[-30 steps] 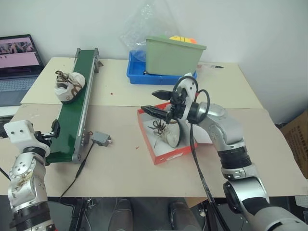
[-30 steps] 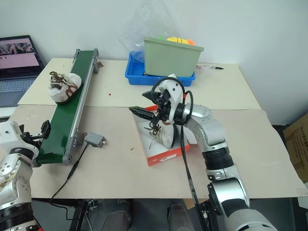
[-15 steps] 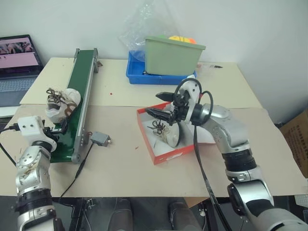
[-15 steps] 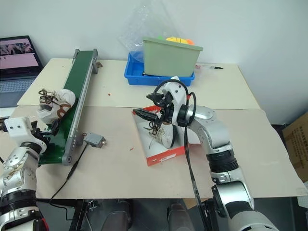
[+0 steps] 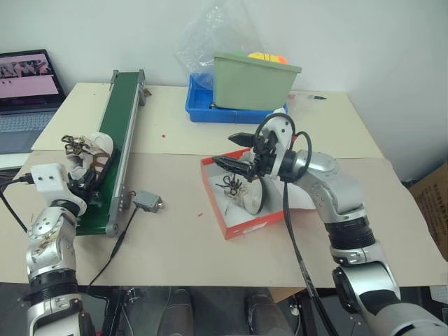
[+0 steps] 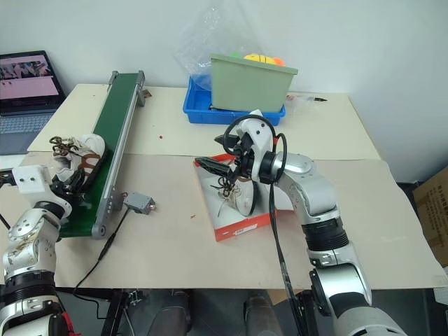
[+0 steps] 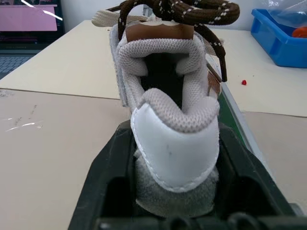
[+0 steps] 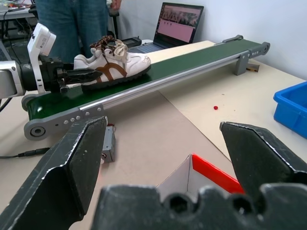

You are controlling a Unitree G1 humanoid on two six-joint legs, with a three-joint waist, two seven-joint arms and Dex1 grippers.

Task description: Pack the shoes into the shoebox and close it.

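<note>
One cream-white shoe (image 5: 87,150) with brown patches lies at the near end of the green conveyor belt (image 5: 115,133), heel toward me. My left gripper (image 7: 175,139) is shut on that shoe, one black finger (image 7: 115,158) pressed against each side of the heel; the right wrist view shows the same grip (image 8: 76,76). The other shoe (image 5: 241,192) lies inside the red shoebox (image 5: 217,210), whose lid hangs open to the right. My right gripper (image 5: 234,149) hovers open just above that shoe and box, nothing between its fingers.
A green bin (image 5: 252,80) stands in a blue tray (image 5: 203,108) at the back, in front of a plastic bag. A laptop (image 5: 24,91) sits far left. A small grey box with a cable (image 5: 147,201) lies beside the belt. A person in jeans (image 8: 72,19) stands beyond the belt.
The shoe rode down the belt toward its near end. My left gripper moved up to it and closed around its heel. The right arm stayed over the box.
</note>
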